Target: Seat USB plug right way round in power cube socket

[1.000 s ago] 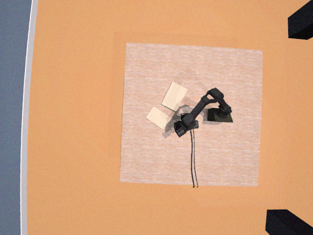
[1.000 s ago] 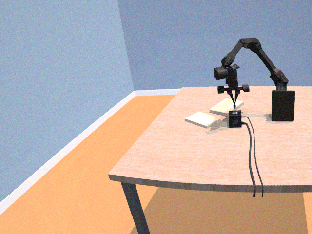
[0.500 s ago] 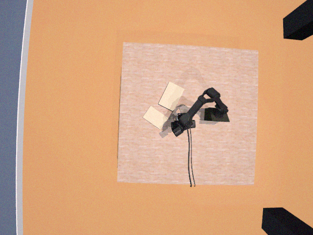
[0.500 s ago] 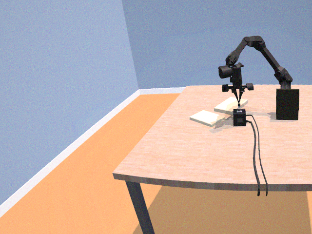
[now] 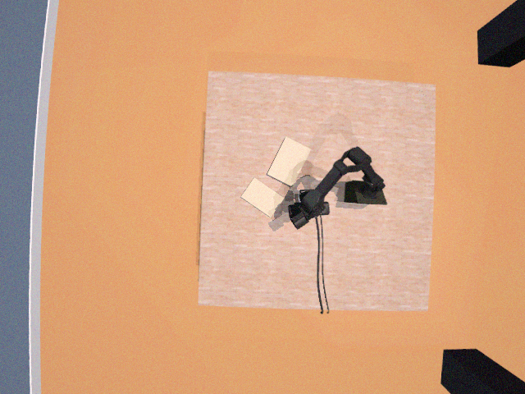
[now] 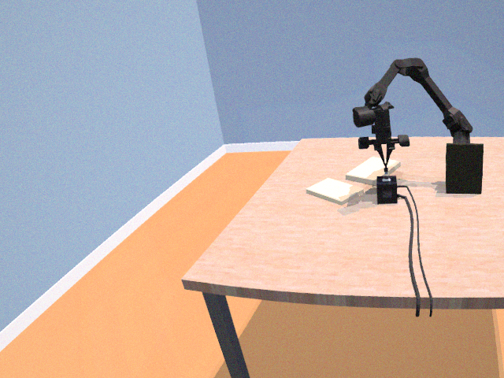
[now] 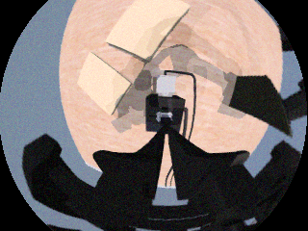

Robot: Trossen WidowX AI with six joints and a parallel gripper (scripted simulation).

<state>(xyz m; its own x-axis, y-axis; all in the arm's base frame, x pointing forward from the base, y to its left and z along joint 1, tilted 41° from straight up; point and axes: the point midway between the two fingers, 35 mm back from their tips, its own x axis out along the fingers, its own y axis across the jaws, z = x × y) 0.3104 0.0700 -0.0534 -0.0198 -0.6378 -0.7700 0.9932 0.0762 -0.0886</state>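
The black power cube (image 6: 387, 191) (image 7: 151, 120) stands upright on the table, with a pale socket marking on its top. My gripper (image 6: 386, 167) (image 7: 166, 130) points down just above the cube and is shut on the USB plug (image 6: 386, 170). The plug is small, dark above and pale below, and looks upright. A pale metal part shows just ahead of the fingertips in the wrist view; I cannot tell whether it is plug or socket. Whether the plug's tip is clear of the socket is too small to tell. The arm mostly hides the cube in the top view.
A white block (image 7: 166, 85) with a dark cable sits beside the cube. Two dark cables (image 5: 318, 254) (image 6: 411, 244) run from the cube over the table's front edge. Two cream slabs (image 5: 288, 160) (image 6: 330, 189) lie behind and left. The black arm base (image 6: 464, 171) stands right.
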